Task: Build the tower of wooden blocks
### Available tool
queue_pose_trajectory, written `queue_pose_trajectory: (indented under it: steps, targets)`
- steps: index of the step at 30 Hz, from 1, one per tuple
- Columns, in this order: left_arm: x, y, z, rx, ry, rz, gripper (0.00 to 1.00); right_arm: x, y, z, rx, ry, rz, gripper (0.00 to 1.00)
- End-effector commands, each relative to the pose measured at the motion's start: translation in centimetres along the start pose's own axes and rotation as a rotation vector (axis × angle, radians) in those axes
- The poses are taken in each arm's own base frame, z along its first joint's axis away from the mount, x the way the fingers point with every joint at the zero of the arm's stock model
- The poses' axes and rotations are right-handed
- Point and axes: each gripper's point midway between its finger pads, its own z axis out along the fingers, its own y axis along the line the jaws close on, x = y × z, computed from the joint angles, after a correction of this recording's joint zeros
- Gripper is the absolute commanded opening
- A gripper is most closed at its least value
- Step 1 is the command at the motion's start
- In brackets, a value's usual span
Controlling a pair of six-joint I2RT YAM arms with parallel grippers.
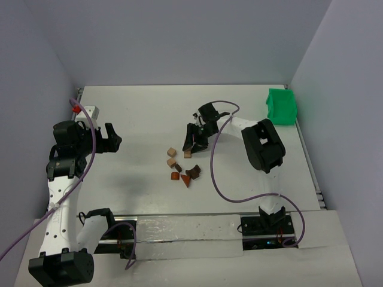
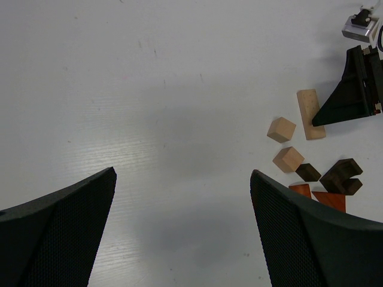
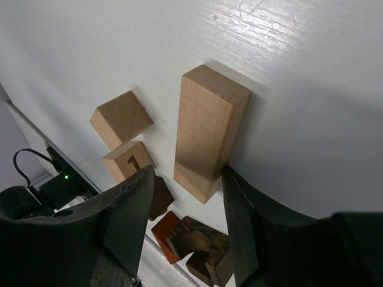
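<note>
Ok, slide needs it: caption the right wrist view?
Right gripper straddling a tan wooden bar, smaller blocks beside it.

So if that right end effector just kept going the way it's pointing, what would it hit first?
Most likely the light tan bar: the right end effector points down at it, with a finger on each side. Its tips would probably meet the white table beside the bar.

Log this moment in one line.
left pincer open, clear of blocks | right pincer open, straddling end of tan bar | nothing stacked
</note>
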Motion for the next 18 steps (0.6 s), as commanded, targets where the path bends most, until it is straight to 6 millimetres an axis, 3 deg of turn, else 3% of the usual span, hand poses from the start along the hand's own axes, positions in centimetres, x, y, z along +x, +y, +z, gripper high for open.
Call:
queue_pose_trajectory:
  steps: [1, 5, 18]
  targets:
    - [-0.7, 0.0, -0.1, 0.008, -0.031, 0.014, 0.99, 1.5, -2.3, 0.3, 0.112, 0.021, -0.027, 0.57]
    - [-0.7, -0.1, -0.1, 0.009, -0.029, 0.014, 0.99, 1.1, -1.3, -1.0, 0.101, 0.003, -0.073, 0.57]
    - [-0.7, -0.3, -0.1, 0.022, -0.027, 0.013, 0.99, -0.9, 2.0, -10.4, 0.079, -0.141, -0.261, 0.57]
